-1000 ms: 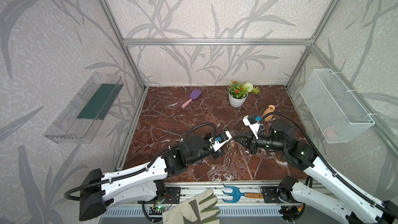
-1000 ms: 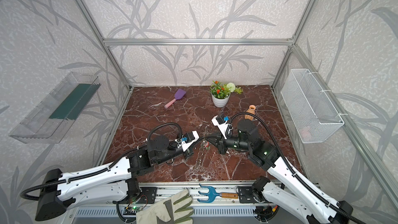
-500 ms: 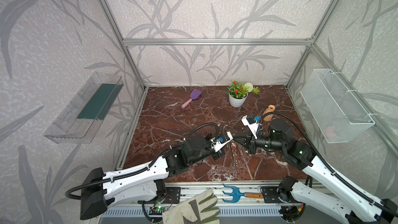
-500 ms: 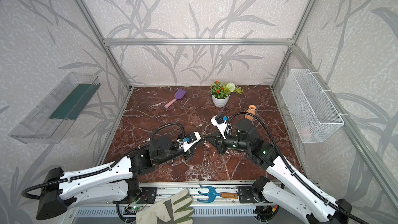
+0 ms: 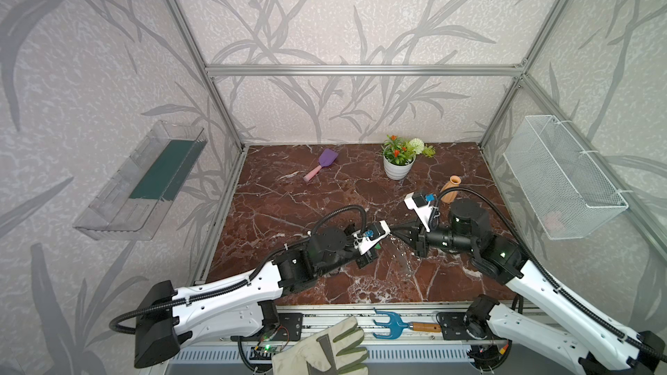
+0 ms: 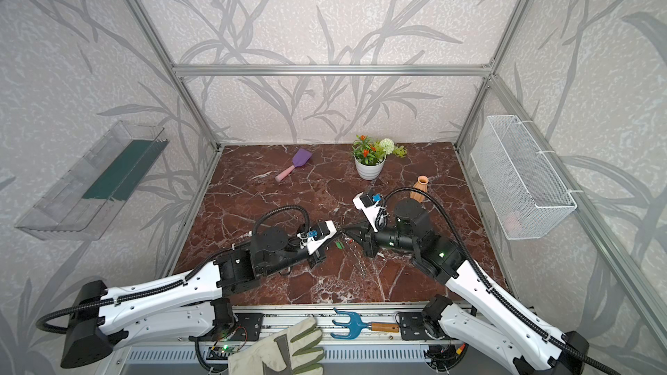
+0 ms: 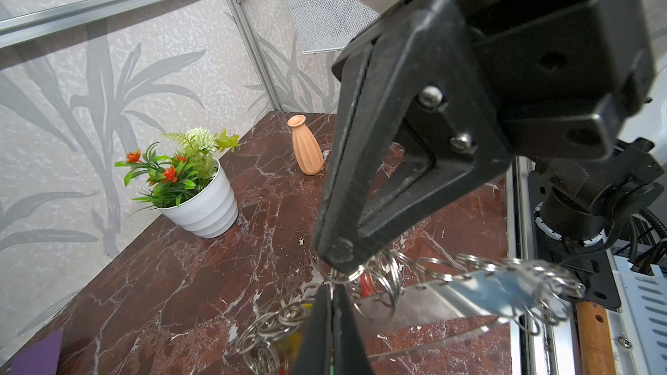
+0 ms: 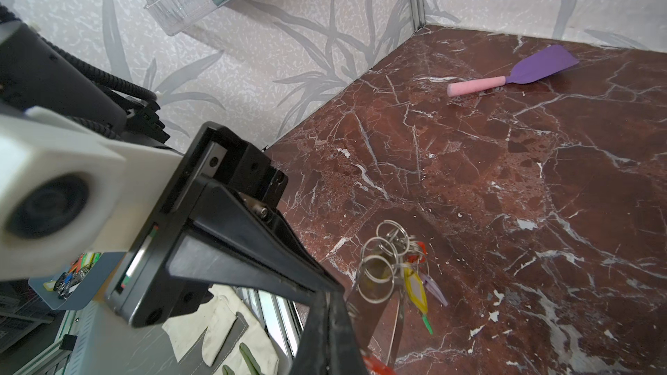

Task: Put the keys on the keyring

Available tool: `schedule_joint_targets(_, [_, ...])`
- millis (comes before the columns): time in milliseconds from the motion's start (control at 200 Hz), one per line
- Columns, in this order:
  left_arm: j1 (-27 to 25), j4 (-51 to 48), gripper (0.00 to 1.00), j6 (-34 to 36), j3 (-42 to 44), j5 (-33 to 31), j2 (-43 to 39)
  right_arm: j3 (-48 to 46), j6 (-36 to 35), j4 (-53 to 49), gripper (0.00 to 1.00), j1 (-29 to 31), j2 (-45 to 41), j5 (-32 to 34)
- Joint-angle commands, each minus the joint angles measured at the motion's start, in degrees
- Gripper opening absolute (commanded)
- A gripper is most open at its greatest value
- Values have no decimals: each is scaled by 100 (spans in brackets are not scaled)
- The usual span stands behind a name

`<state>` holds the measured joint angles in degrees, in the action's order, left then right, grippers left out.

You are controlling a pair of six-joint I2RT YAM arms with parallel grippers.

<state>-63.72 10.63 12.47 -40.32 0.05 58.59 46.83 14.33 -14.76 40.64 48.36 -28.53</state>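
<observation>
L gripper (image 7: 330,292) clenched, R gripper (image 7: 334,257) clenched, tips meeting. Both pinch silver rings of the keyring (image 7: 505,292), whose grey band hangs out sideways from the tips, above the marble table (image 8: 541,174). The keys (image 8: 415,288) (yellow, lilac, green, red) dangle in a bunch just under the tips w/ more rings.

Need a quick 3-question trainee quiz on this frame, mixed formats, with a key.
1. True or false: the orange vase stands upright.
2. What lies nearest the glove? A) scissors B) blue hand rake C) mug
3. Fill in: the left gripper and right gripper are both ___ (open/shut).
Key: 1 true; 2 B; 3 shut.
</observation>
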Motion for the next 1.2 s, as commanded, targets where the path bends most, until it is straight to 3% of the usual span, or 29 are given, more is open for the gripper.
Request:
schedule_joint_targets(0, [-57, 224, 0, 142, -199, 148, -163, 19, -44, -15, 0, 31, 41, 195])
schedule_joint_targets(310, [-123, 253, 0, 208, -157, 345, -207, 19, -24, -24, 0, 33, 104, 405])
schedule_joint_targets(765, [-145, 143, 0, -28, -176, -53, -145, -42, 31, 88, 0, 30, -127, 445])
schedule_joint_targets(1195, [-146, 45, 0, -163, -222, -300, -113, -156, 79, 270, 0, 40, -47, 23])
